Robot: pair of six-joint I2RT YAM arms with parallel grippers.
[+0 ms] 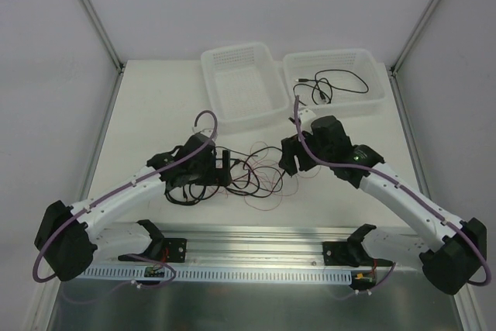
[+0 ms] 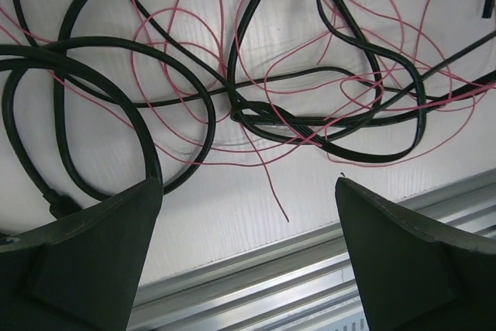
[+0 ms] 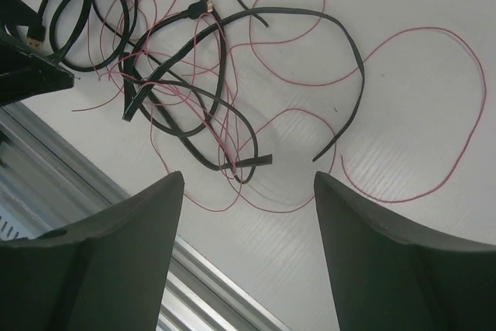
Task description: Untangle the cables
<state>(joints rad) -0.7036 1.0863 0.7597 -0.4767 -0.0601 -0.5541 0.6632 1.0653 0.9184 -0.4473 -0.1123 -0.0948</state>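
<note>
A tangle of black cables (image 1: 232, 180) and fine red wire (image 1: 267, 180) lies on the white table between my two grippers. My left gripper (image 1: 225, 167) is open and empty at the tangle's left side. In the left wrist view the black loops (image 2: 256, 118) and red wire (image 2: 273, 187) lie just beyond the open gripper (image 2: 248, 181). My right gripper (image 1: 291, 157) is open and empty at the tangle's right. In the right wrist view black cable ends (image 3: 252, 162) and a wide red loop (image 3: 434, 106) lie ahead of the gripper (image 3: 248, 176).
Two white mesh baskets stand at the back: the left one (image 1: 240, 83) and the right one (image 1: 353, 98), which holds a separate black cable (image 1: 333, 83). An aluminium rail (image 1: 256, 242) runs along the table's near edge.
</note>
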